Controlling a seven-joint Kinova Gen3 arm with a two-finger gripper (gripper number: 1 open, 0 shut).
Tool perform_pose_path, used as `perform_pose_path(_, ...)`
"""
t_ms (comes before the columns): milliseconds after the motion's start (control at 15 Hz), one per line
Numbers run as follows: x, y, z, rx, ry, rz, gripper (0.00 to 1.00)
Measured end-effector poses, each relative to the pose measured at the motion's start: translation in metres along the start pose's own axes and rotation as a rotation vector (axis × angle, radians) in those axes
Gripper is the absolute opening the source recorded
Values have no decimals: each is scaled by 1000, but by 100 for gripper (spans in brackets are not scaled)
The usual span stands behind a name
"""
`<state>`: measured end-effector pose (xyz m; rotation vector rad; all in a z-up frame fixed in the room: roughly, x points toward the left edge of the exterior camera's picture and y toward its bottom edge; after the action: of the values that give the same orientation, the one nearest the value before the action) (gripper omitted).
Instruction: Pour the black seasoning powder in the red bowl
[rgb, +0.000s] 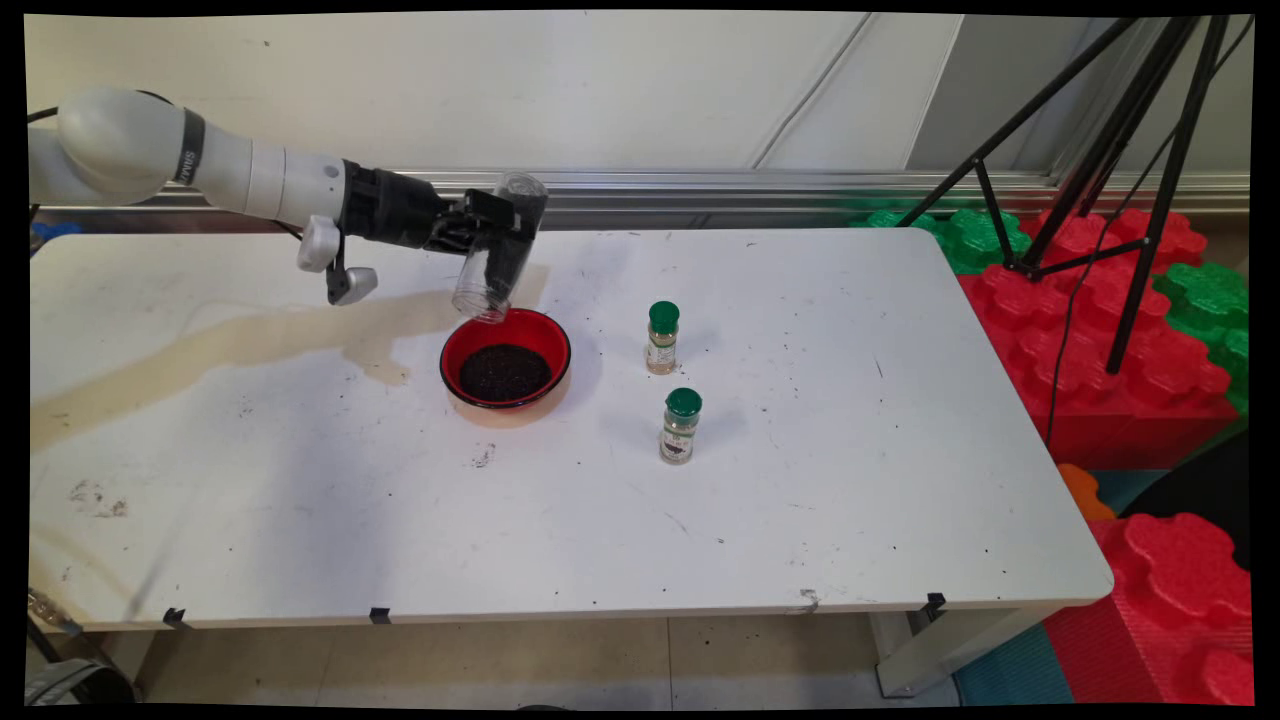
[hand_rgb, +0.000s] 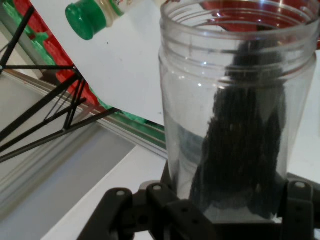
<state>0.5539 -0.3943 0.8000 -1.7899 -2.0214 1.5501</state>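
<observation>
Spanning most of the main view, white table (rgb: 800, 500) bears red bowl (rgb: 506, 358) of dark grains, and directly above its far rim the gripper (rgb: 490, 243), jaws clamped on clear plastic jar (rgb: 497, 255), tips the jar mouth-down.

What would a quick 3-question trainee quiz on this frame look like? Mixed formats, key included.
1. True or false: the hand holds the clear jar tipped, mouth down, over the red bowl.
2. How many green-capped spice bottles stand on the table?
3. The dark grains in the bowl are: A) absent B) pooled at its bottom C) heaped above the rim.

Key: 1 true; 2 two, the farther spice bottle and the nearer spice bottle; 3 B.
</observation>
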Motion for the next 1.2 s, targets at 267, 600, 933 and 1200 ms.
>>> perform_pose_path(267, 2, -2, -1, 8, -11, 53, 0)
perform_pose_path(600, 5, -4, -1, 15, -22, 128, 0)
perform_pose_path(933, 7, -6, -1, 22, -35, 190, 0)
perform_pose_path(1200, 8, -8, -2, 28, -45, 231, 0)
